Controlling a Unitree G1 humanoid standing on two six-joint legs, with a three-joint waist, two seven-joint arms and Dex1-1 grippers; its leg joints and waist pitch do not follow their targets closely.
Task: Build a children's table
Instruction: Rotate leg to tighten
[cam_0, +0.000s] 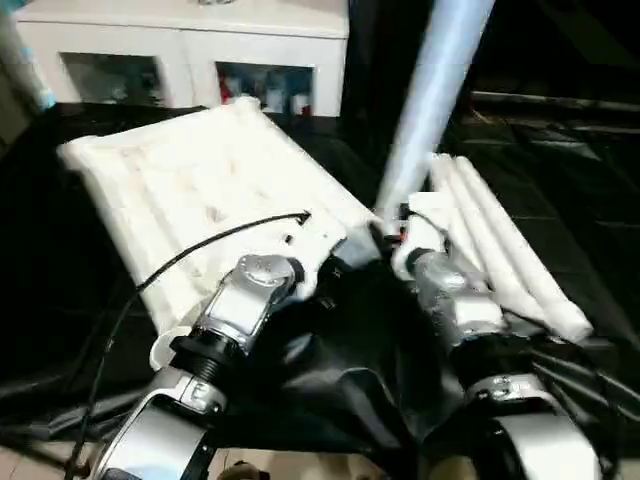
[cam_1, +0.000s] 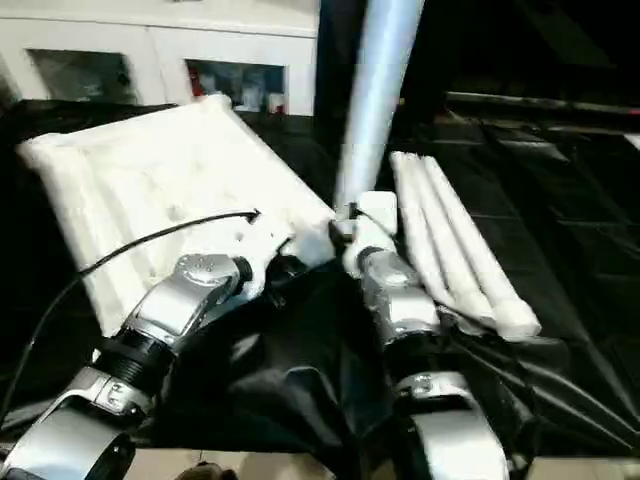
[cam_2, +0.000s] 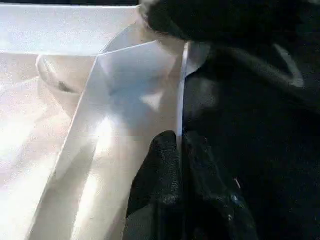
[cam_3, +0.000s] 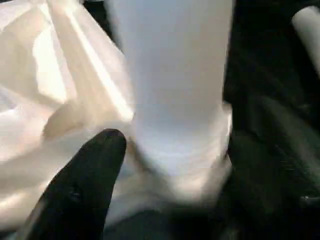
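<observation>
1. Left arm: you see its silver forearm reach forward from the lower left to the near corner of the tabletop (cam_0: 200, 180). The left end effector (cam_2: 181, 150) has its two black fingers pressed together on the thin raised rim at that corner, as the left wrist view shows.
2. Right arm: its forearm runs forward from the lower right. The right end effector (cam_3: 170, 150) sits at the base of an upright leg (cam_0: 430, 100); its fingers (cam_3: 85, 175) stand apart on either side of the tube, and you cannot tell whether they press on it.
3. Tabletop: white plastic, underside up with ribs showing, lying tilted on the black cloth (cam_0: 340, 370) that covers the desk, to the left of centre.
4. Upright leg: a white tapered tube rising out of the picture's top, its lower end set into the round corner socket (cam_3: 185, 170) at the tabletop's near right corner.
5. Spare legs (cam_0: 500, 250): white tubes lying side by side on the cloth, just right of the tabletop.
6. Background: a white cabinet (cam_0: 200, 50) with glass doors stands behind the desk.
</observation>
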